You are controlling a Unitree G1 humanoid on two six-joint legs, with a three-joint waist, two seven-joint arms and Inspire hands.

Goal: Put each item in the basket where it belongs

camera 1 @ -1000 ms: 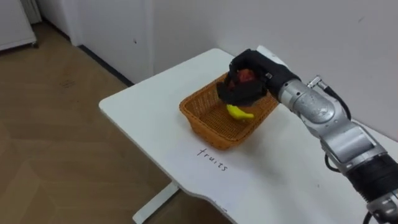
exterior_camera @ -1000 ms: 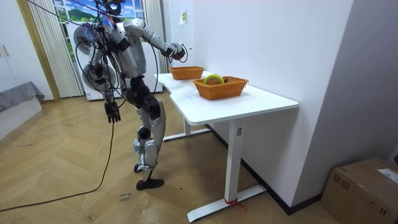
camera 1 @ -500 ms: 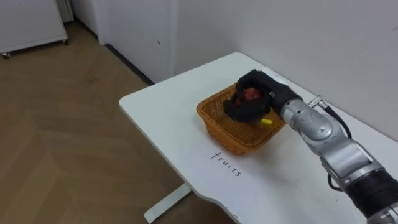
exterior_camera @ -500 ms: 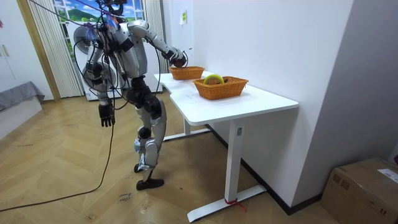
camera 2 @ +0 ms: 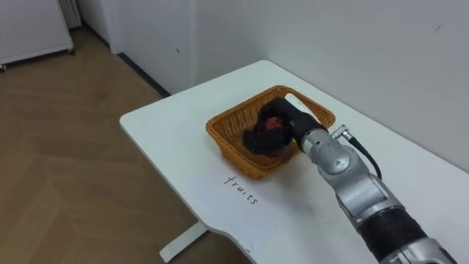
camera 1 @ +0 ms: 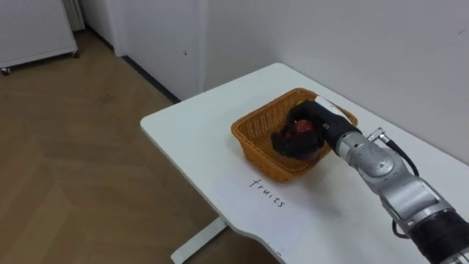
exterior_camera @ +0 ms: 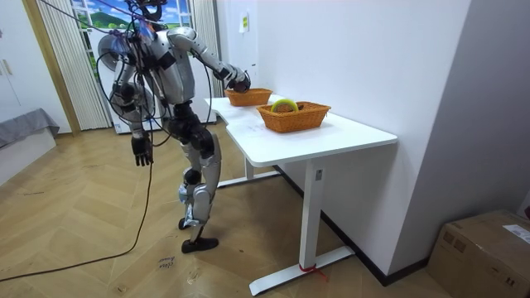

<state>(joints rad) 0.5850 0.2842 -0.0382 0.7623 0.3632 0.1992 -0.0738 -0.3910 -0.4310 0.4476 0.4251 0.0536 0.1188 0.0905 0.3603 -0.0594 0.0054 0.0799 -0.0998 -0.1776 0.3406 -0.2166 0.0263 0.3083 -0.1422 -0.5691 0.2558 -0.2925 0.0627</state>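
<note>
Left hand (exterior_camera: 142, 151) hung at robot's side, room view's left, fingers slack, holding nothing. Robot stood at far end of white table (camera 1: 194, 143). Handwritten label (camera 1: 266, 193) on tabletop just before wicker basket (camera 1: 258, 145). Right hand (camera 1: 297, 141) low inside that basket, fingers curled round red fruit (camera 1: 301, 125). Second basket (exterior_camera: 291, 120) further right in room view, yellow-green object (exterior_camera: 285, 105) inside.
</note>
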